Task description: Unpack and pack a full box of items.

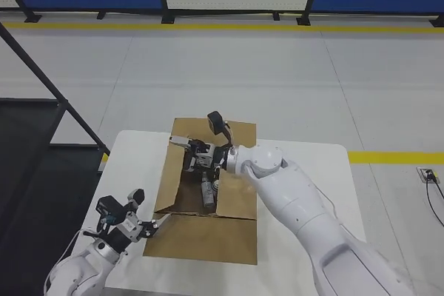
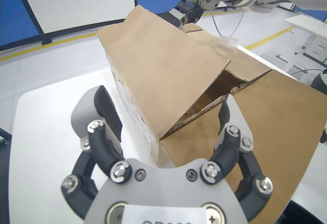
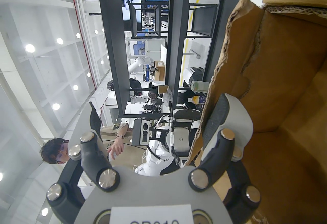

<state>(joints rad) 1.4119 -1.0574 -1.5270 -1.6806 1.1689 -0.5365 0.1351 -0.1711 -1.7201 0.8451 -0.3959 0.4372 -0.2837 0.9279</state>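
Sitting in the middle of the white table is an open cardboard box. Its near flap is folded outward above the table, and its left flap stands up and leans a little. A grey bottle lies on the floor of the box.

The right gripper is at the far left part of the box. Its fingers are spread wide. One finger is inside the box and the other is outside, with the torn top edge of the left side between them. The inside finger is just beside the cardboard.

The left gripper hangs over the table at the near left corner of the box. Its fingers are spread apart and hold nothing, and the box corner sits just past them.
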